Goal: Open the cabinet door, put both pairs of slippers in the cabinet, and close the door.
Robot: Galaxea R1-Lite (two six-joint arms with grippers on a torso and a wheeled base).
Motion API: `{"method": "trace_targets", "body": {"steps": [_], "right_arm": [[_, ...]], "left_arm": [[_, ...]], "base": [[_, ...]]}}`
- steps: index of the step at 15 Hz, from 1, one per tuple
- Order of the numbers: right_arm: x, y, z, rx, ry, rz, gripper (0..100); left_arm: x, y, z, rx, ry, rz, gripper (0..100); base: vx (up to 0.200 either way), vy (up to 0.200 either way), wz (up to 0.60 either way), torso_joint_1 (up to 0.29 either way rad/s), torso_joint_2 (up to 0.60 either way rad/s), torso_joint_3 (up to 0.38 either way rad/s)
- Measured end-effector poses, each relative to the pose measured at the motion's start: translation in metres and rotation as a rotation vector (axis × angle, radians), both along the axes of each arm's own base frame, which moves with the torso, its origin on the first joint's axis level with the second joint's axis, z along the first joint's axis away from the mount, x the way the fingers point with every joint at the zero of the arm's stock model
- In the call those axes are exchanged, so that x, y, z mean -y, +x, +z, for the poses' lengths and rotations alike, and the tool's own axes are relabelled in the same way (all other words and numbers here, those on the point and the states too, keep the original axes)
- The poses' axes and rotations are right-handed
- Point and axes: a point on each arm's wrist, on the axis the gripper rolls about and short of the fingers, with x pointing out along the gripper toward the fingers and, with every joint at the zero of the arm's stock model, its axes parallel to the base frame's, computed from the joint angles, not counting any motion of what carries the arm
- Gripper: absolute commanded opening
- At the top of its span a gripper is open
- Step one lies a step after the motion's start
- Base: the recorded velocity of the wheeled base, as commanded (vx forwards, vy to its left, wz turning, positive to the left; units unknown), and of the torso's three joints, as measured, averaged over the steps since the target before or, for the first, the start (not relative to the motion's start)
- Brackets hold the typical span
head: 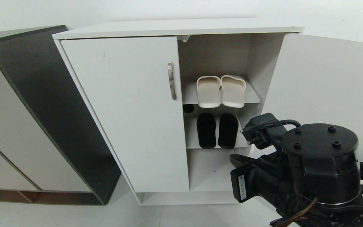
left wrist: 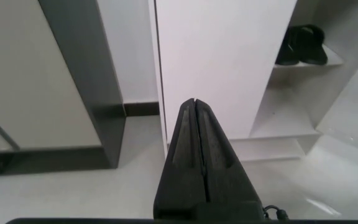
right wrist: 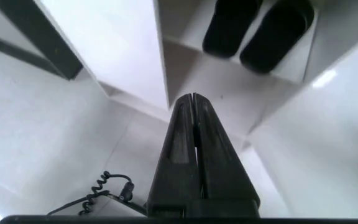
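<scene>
Plainly, the open white cabinet door (head: 326, 88) stood swung out to the right, nearest the right gripper (right wrist: 194, 98). Its jaws, and those of the left gripper (left wrist: 194, 102), were pressed together.

Matte black right tool (right wrist: 194, 98), four-screw round cap (head: 319, 138)

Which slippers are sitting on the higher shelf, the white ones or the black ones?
The white slippers sit on the higher shelf; the black slippers rest one shelf below them.
</scene>
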Motion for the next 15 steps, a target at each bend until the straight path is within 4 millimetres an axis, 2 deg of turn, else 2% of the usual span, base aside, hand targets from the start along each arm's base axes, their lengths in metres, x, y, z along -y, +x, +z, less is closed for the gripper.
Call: {"method": "trace_targets", "body": {"steps": [5, 15], "right_arm": [[0.0006, 0.0014, 0.0002, 0.003, 0.007, -0.007, 0], [0.0028, 0.0098, -0.0059, 0.018, 0.024, -0.033, 0]], "left_arm": [[0.0000, 0.0000, 0.0000, 0.000, 0.000, 0.000, 0], [0.0000, 0.0000, 0.0000, 0.000, 0.000, 0.000, 0]], "base": [[-0.200, 0.000, 0.00, 0.001, 0.00, 0.004], [0.000, 0.000, 0.00, 0.000, 0.00, 0.000]]}}
